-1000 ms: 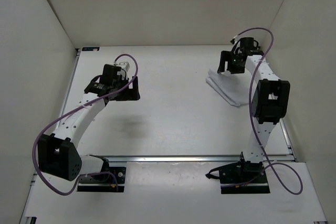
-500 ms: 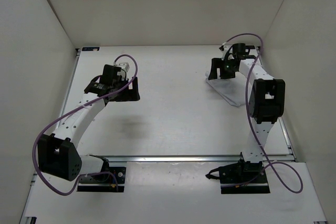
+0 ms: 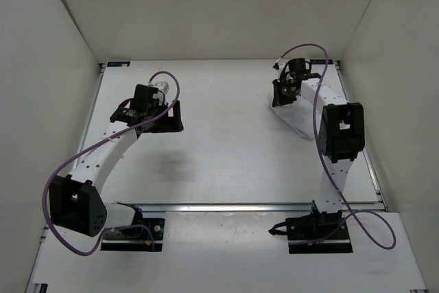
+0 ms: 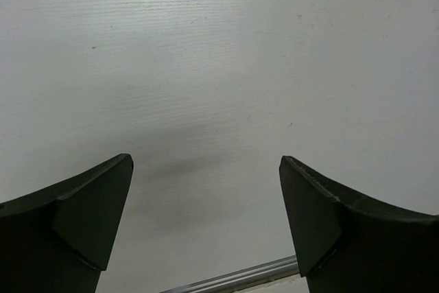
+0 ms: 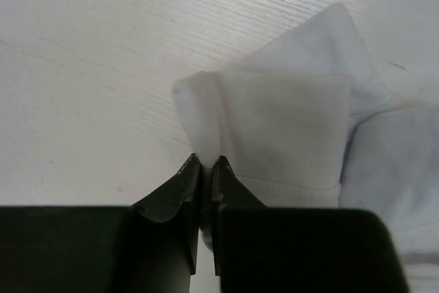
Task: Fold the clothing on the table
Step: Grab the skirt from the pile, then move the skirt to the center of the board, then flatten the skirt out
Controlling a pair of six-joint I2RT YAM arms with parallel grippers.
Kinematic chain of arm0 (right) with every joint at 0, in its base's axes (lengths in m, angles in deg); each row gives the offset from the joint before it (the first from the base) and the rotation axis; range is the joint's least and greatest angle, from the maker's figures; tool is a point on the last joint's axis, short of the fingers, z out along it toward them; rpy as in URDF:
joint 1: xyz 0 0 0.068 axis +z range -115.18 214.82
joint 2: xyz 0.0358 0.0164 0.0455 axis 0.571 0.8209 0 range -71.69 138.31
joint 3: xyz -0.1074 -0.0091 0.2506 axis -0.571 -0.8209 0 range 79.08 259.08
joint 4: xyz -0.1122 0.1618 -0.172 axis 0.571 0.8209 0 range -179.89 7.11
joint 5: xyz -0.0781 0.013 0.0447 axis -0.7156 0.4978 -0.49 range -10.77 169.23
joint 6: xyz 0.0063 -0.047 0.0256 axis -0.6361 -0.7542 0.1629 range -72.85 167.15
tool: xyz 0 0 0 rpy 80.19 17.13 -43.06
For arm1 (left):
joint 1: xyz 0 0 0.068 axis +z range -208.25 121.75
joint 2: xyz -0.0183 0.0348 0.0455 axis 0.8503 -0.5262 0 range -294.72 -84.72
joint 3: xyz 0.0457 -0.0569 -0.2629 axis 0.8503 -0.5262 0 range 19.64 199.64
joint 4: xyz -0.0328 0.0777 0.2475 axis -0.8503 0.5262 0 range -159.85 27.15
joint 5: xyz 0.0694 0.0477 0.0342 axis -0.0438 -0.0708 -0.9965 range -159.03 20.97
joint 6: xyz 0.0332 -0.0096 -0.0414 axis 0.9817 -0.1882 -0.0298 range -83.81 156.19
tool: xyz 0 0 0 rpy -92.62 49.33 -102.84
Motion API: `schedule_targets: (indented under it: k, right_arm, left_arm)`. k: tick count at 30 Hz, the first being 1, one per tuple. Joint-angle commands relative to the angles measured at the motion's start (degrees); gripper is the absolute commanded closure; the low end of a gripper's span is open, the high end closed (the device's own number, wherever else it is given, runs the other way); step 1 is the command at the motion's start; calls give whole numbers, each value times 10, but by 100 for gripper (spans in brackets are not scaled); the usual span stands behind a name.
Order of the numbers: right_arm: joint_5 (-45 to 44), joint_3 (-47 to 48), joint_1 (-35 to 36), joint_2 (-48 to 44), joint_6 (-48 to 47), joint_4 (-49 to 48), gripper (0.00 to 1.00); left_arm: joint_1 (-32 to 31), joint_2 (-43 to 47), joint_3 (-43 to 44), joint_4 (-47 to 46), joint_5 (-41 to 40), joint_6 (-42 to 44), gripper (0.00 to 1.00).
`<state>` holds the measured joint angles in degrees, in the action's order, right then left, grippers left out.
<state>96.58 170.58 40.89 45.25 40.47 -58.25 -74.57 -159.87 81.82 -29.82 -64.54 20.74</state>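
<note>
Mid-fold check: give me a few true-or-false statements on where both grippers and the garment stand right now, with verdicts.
1. The right gripper is shut on a fold at the edge of the clothing. True.
2. The left gripper also grips the clothing. False: its jaws stand wide open over the bare table, with nothing between them.
3. In the top view, the clothing lies in the far right part of the table, by the right arm. True.
4. The clothing is lifted entirely clear of the table. False: beyond the pinched fold, it lies on the tabletop.
</note>
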Motion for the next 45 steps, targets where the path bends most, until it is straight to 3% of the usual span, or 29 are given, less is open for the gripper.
schedule_targets:
  k: [1, 6, 10, 13, 16, 18, 21, 23, 26, 29, 32, 36, 45]
  right_arm:
    - [-61, 24, -2, -4, 9, -11, 100]
    - [-57, 111, -9, -30, 19, 36, 100]
    - [24, 214, 0, -70, 81, 81, 100]
    - [56, 211, 69, -136, 103, 49, 100]
    - [-18, 262, 158, -162, 83, 76, 100]
    - [-21, 260, 176, -189, 90, 87, 100]
    - [32, 130, 158, -265, 138, 31, 100]
    - [97, -37, 130, -310, 178, -14, 100]
    - [116, -208, 112, -376, 184, -51, 100]
    - [117, -320, 130, -405, 167, -47, 100]
    - [118, -366, 146, -400, 163, -19, 100]
    - [120, -389, 153, -398, 184, -24, 100]
    - [149, -404, 90, -436, 201, -76, 100]
  left_arm:
    - [4, 16, 3, -5, 8, 11, 1]
    - [8, 22, -16, -28, 26, 9, 2]
    - [1, 15, -16, -41, 42, 17, 1]
    - [1, 13, -14, -50, 40, 14, 1]
    - [0, 17, -12, -65, 46, 14, 2]
    - [2, 28, -15, -71, 53, 10, 1]
    - [7, 43, -19, -82, 58, 8, 1]
    - [8, 54, -25, -82, 69, 4, 2]
    - [8, 77, -40, -83, 70, 2, 2]
    - [11, 104, -64, -78, 73, -2, 1]
    - [7, 119, -82, -80, 78, -3, 2]
    - [-12, 123, -111, -103, 157, -13, 1]
    - [-60, 129, -256, -230, 315, -102, 1]
